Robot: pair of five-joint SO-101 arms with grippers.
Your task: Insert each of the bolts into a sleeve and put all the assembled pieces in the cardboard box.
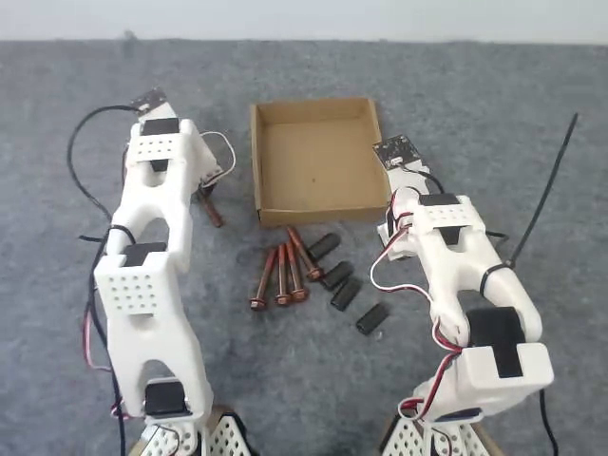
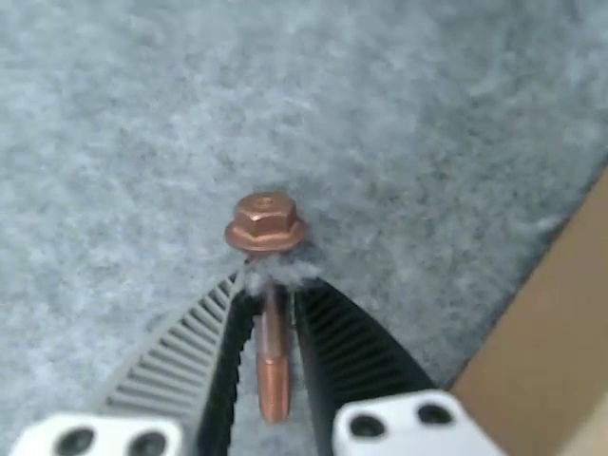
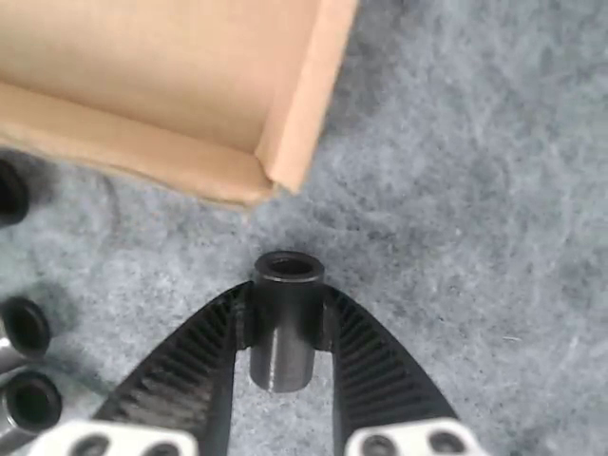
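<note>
My left gripper is shut on the shank of a copper bolt, whose hex head points out past the fingertips, just above the grey carpet. In the high view this bolt hangs left of the cardboard box. My right gripper is shut on a black sleeve, held upright with its bore open, near the box's corner. Several loose copper bolts and several black sleeves lie on the carpet in front of the box. Nothing is in the box.
The box wall stands close beside the left gripper. Loose sleeves lie near the right gripper. Cables trail along both arms, and a black cable runs at the far right. Open carpet lies in front of the parts.
</note>
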